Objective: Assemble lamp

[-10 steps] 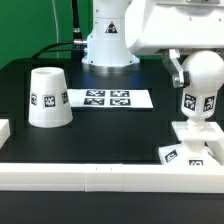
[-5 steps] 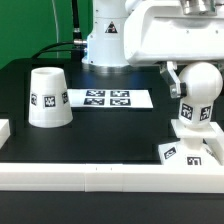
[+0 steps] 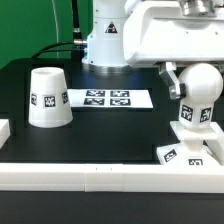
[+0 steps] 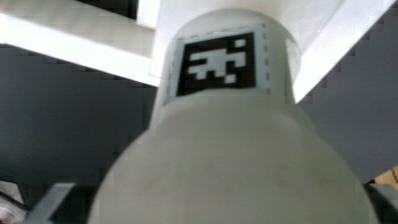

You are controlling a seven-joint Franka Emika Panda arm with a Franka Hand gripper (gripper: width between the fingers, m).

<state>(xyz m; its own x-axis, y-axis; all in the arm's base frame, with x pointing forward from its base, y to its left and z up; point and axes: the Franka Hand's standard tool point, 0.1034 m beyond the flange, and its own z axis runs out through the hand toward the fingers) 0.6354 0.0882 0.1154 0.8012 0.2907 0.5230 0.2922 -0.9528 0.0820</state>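
Observation:
The white bulb, a ball with a tagged stem, stands upright at the exterior view's right. Its stem's lower end meets the top of the flat square base block; I cannot tell whether it is seated. My gripper is shut on the bulb's ball, with one finger showing beside it. In the wrist view the bulb fills the frame, its tag facing the camera, and my gripper holds it. The tapered shade stands mouth down at the exterior view's left, apart from the gripper.
The marker board lies flat between the shade and the bulb. The robot's white body stands behind it. A white wall runs along the table's front edge. A small white block sits at the left edge.
The gripper with the bulb has shifted slightly down onto the base block, then held still. The shade has not moved.

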